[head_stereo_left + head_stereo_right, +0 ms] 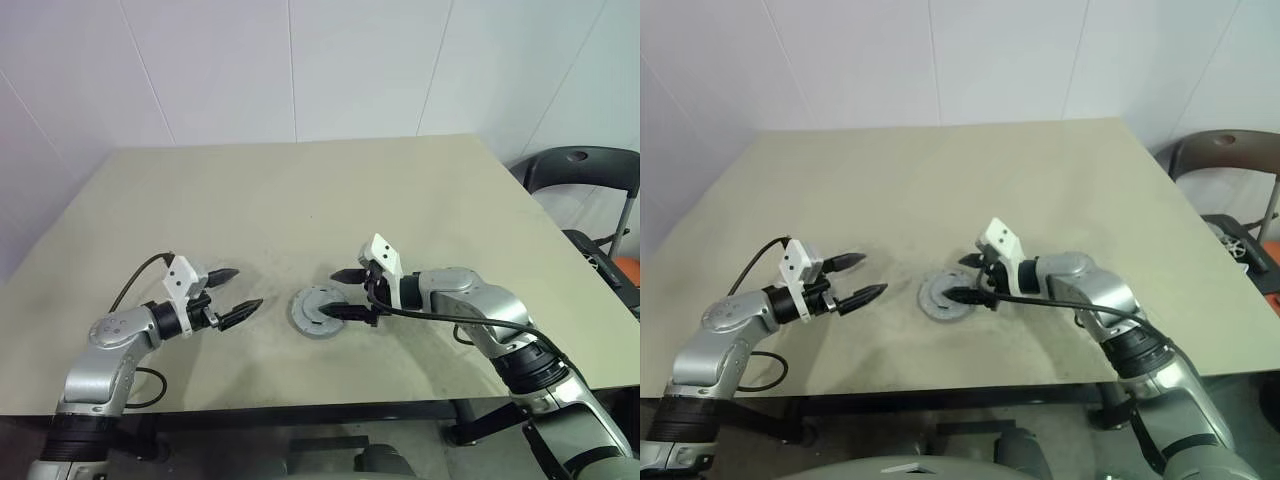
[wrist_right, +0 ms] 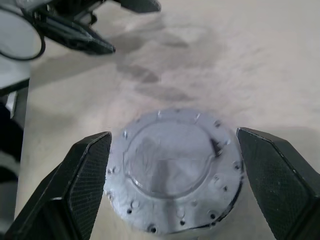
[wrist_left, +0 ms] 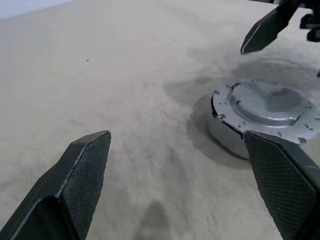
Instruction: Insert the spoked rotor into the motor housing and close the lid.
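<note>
Lid (image 1: 318, 311) sat on housing, mid-table near front edge; rotor presumably inside, hidden. Right gripper (image 1: 345, 294) spread wide, straddling lid, grasping nothing. Left gripper (image 1: 233, 293) spread too, empty, beside it. Closing step in hand; next move likely needed press to seat lid.

A: Lid (image 2: 172, 170) is sitting flat on the motor housing (image 3: 222, 136), grey round disc w/ small holes round the rim & a raised centre.

B: Housing itself?

A: Showing just as a grey side wall under the lid, w/ a dark seam running between the two. Stack is lying flat on the table's near half, approx. centre. Can't tell abt the rotor.
</note>
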Robot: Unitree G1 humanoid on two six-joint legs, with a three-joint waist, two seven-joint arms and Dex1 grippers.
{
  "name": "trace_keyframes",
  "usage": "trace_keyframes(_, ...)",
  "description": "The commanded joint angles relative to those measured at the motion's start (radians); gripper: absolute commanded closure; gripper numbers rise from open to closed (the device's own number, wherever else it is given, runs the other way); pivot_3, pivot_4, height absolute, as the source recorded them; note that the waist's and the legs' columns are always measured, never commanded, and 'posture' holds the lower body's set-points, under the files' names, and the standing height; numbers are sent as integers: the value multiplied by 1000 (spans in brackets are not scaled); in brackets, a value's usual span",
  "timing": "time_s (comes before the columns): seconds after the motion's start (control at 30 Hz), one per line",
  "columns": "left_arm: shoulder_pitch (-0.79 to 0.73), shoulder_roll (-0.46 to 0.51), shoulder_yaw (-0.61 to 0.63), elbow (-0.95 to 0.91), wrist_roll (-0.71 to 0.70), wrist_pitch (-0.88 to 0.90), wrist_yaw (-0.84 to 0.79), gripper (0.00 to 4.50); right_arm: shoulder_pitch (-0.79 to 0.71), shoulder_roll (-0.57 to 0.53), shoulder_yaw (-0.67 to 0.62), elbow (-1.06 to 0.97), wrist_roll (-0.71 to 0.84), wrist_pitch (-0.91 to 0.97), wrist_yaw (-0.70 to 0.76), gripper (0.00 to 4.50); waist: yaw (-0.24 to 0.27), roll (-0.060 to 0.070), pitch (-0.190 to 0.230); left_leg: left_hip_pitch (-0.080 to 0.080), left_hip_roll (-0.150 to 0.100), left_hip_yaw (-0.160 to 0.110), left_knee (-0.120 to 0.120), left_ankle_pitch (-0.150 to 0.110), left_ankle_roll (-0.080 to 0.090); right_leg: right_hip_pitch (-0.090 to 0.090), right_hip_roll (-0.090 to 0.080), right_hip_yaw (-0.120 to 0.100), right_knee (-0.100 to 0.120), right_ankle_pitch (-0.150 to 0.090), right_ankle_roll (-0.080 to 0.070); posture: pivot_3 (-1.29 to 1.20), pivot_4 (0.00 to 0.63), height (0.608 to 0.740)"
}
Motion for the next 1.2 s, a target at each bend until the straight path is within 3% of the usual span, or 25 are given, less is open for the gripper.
trace_keyframes(0.03,9,21,-7,-42,11,-7,-10,0,-22,19,20,24,-70,-68,48,303,1,0,0,0,0,0,0,0,0,0,0,0,0,0,0,0,0,740)
trace_keyframes(0.33,40,13,-6,-106,-5,19,19,0,-8,44,32,92,-190,-159,84,303,2,0,0,1,0,0,0,0,0,1,0,0,0,0,0,0,0,740)
trace_keyframes(0.9,11,16,-4,-105,-10,40,23,0,-3,110,14,127,-260,-191,85,303,1,0,0,1,0,0,1,0,-1,1,0,0,1,0,-1,0,0,740)
trace_keyframes(1.03,16,17,-2,-112,-11,42,27,0,-1,117,9,126,-261,-186,89,1004,1,0,0,2,0,0,1,0,-1,1,0,0,1,0,-1,0,0,740)
trace_keyframes(1.2,22,16,-2,-117,-10,42,31,0,-2,144,-32,114,-231,-153,83,1005,0,0,0,2,0,0,1,0,-1,1,0,0,1,0,-1,0,0,740)
